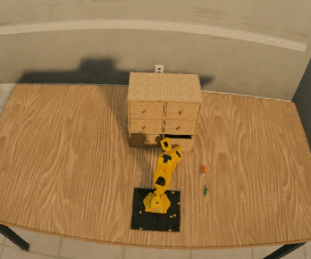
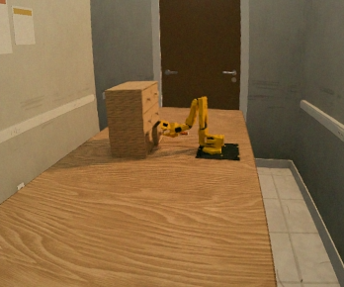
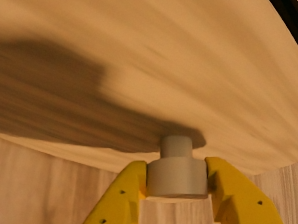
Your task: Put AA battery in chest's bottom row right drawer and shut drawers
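Observation:
The wooden chest has its bottom right drawer pulled out a little, with a dark gap above its front. My gripper is shut on that drawer's round grey knob, one finger on each side of it. In the top view the arm hides the knob. A small orange piece with a pale end and a small green piece lie on the table to the right of the arm. They are too small to tell for certain which is the AA battery.
The two upper rows of drawers look shut. The bottom left drawer is in shadow and looks shut. The arm's black base plate stands on the table in front of the chest. A wall is behind the chest.

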Tool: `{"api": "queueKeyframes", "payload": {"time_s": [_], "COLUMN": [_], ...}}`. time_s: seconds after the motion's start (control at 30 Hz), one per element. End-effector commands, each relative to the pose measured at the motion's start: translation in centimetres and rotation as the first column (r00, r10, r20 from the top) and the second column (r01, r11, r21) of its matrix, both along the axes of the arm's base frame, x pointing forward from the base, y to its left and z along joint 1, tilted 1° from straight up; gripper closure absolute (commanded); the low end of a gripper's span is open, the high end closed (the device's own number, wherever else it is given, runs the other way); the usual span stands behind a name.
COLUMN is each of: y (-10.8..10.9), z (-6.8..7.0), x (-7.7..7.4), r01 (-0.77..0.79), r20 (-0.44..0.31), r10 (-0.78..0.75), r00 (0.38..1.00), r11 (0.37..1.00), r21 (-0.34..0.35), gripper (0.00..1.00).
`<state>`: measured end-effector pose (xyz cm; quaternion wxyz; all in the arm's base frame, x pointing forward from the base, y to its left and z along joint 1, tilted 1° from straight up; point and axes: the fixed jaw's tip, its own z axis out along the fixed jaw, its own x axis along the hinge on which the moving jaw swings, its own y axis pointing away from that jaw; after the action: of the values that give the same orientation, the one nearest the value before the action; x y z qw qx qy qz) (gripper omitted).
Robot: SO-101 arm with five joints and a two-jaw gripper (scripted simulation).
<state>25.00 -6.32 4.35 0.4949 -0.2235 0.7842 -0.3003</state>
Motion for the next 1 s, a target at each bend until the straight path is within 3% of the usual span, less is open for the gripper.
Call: {"api": "queueKeyframes", "payload": {"time_s": [0.0, 0.97], "y": [0.06, 0.00], "z": [0.01, 0.01], "x": [-0.43, -1.14], "r01": [-0.001, 0.010], "r20": [-0.002, -0.002], "r10": [0.001, -0.010], "r00": [1.000, 1.000], "r11": [1.000, 1.000], "r21": [-0.005, -0.005], "gripper": [1.00, 1.00]}}
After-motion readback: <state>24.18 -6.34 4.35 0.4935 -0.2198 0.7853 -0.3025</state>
